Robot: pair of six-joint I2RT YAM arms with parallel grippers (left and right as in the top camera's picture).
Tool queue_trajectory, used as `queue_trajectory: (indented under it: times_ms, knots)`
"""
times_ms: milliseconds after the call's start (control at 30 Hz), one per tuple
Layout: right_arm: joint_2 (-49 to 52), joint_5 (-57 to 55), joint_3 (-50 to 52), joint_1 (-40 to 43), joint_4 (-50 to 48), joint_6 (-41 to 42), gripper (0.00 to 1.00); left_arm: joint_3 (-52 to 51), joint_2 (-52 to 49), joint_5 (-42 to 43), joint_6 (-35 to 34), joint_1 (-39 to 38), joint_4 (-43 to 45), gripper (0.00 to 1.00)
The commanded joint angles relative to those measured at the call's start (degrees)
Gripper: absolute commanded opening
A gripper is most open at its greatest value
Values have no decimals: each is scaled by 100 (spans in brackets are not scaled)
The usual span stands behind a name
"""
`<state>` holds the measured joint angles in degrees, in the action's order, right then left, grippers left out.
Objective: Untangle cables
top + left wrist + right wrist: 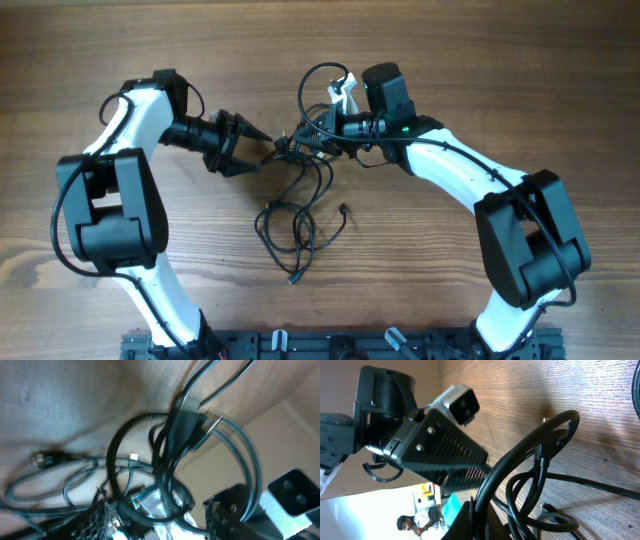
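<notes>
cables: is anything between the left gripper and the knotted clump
Nothing visible stands between them: the open left gripper reaches the knot of thin black cables, which the right gripper pinches from the other side.

Overhead evenly lit, sharp, faint shadows; left wrist view blurry, cables [177,430] out of focus.

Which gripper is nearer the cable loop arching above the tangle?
Right. The right gripper sits just below the cable loop; the left gripper lies farther off, lower left.
</notes>
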<state>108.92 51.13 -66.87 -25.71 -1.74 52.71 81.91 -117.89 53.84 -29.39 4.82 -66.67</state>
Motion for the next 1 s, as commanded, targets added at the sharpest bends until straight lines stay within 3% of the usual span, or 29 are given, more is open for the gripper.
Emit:
queue_trajectory:
  times_ms: [0, 433, 733, 967]
  knots:
    - [-114, -37, -17, -13, -55, 2, 4, -4, -52, 273, 0, -11, -396, 69]
    - [-114, -15, -17, -13, -57, 105, 4, -4, -52, 249, -155, -164, -699, 70]
    - [-114, 605, -17, -13, -503, 455, 4, -4, -52, -251, -1438, -391, 398, 69]
    - [-114, 654, -17, -13, -525, 531, 4, -4, -52, -315, -1742, -546, 929, 64]
